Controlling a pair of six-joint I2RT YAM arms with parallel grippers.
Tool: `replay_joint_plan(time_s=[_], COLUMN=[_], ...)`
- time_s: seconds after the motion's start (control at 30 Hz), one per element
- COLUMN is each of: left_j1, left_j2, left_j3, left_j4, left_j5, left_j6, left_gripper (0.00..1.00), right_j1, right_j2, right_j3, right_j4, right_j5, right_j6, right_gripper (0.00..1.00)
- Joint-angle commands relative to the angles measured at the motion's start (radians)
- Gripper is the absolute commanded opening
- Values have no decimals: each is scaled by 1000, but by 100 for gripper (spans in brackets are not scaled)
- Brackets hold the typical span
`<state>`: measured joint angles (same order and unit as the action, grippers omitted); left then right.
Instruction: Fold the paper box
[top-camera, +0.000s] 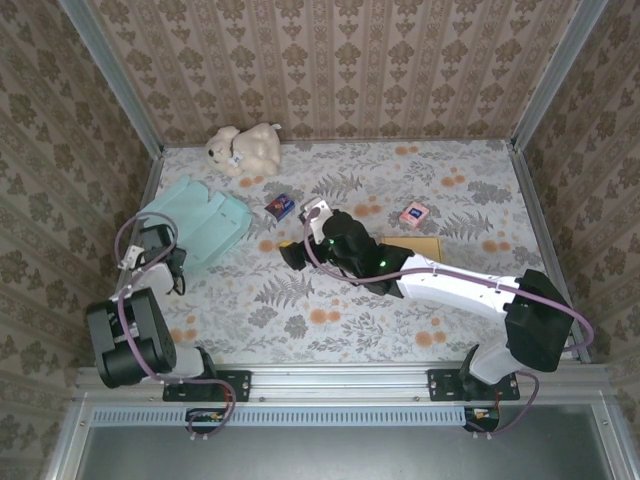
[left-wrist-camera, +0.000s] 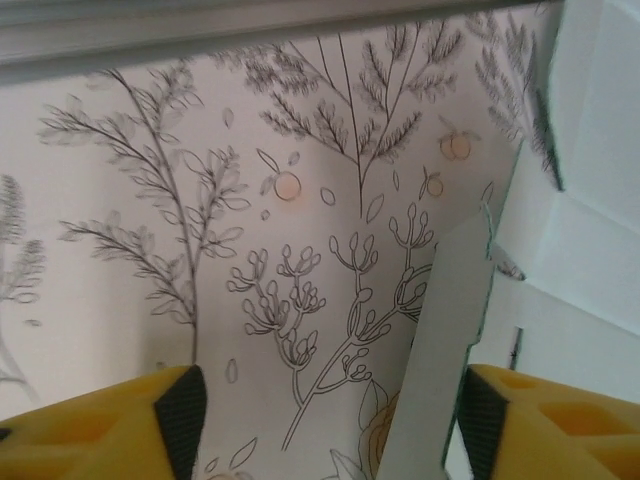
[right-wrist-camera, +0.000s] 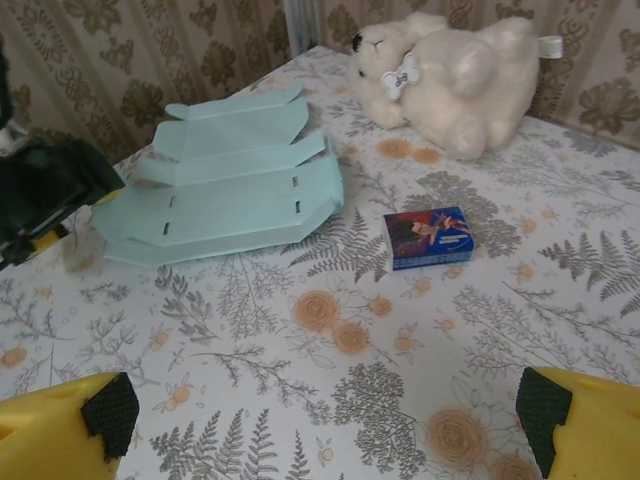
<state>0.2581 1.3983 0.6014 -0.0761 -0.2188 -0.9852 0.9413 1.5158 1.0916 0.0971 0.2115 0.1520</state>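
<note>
Flat pale-blue paper box (top-camera: 200, 225) lies at the left of the bench (top-camera: 300, 320), one flap standing between the left gripper's (left-wrist-camera: 320, 425) parted jaws, close to one finger but unclamped. The right gripper (right-wrist-camera: 325, 415) hovers mid-bench, jaws wide apart, holding nothing

No word, number or brand can be read anywhere. Colourful printing is seen on the small blue box (right-wrist-camera: 428, 237) near the middle of the table, but it is too blurred to make out. The bone-shaped tag (right-wrist-camera: 402, 75) on the far plush bear (right-wrist-camera: 480, 85) shows no legible marks.
</note>
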Motion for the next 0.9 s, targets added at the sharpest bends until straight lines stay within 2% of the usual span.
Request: replay_joint_plan(time_s=[0.0, 0.17, 0.27, 0.3, 0.47, 0.6, 0.7, 0.87], left_j1=[4, 0, -7, -9, -31, -73, -131, -283], left_j2=[51, 75, 75, 69, 0, -119, -267, -568], left_j3=[55, 69, 75, 75, 62, 40, 21, -34], left_j4=[87, 117, 116, 114, 79, 36, -5, -20], left_j5=[86, 90, 82, 81, 73, 86, 90, 76], left_j6=[14, 12, 23, 27, 32, 30, 41, 82], left_gripper=[63, 49, 23, 1, 0, 0, 0, 0], right_j1=[15, 23, 24, 24, 25, 28, 35, 47], right_j2=[13, 21, 22, 20, 11, -10, -45, -152], right_j3=[54, 54, 51, 49, 49, 41, 18, -63], right_j4=[-41, -46, -48, -46, -51, -53, -47, -31], right_j5=[-6, 4, 15, 15, 19, 26, 35, 83], right_j6=[-35, -48, -51, -52, -52, -46, -42, -21], right_gripper=[100, 100, 100, 100, 100, 100, 100, 100])
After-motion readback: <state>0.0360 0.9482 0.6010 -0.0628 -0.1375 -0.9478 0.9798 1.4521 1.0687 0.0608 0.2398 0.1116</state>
